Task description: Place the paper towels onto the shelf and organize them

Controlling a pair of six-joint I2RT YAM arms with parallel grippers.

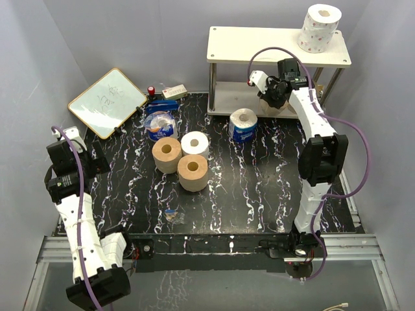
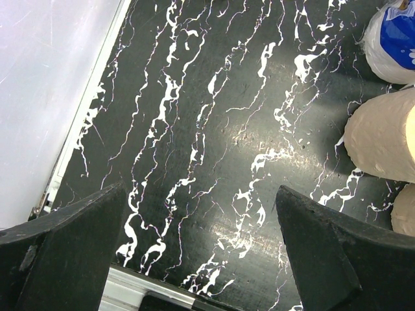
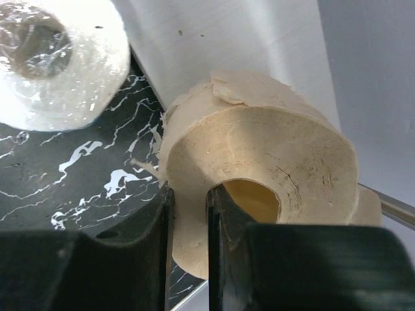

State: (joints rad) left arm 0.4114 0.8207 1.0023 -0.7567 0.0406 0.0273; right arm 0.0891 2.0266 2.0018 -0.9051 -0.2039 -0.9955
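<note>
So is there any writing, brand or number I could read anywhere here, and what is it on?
Nothing here can be read.
whiteboard: faint green scribbles, too blurred to read.
blue-wrapped roll: pale marks on the wrapper, too small to read.
dotted roll: only dots, no words.

**Eight rolls, one shelf, one whiteboard**

There are four tan rolls (image 1: 166, 154) (image 1: 192, 172) (image 3: 259, 149), one plain white roll (image 1: 194, 144), one dotted white roll (image 1: 320, 27) and two blue-and-white wrapped rolls (image 1: 243, 125) (image 1: 160, 125). That makes eight rolls in all. There is one shelf (image 1: 259, 44) with two boards, one whiteboard (image 1: 107, 102), two robot arms (image 1: 81, 227) (image 1: 318, 149) and one small packet (image 1: 172, 216), too small to identify.
</note>
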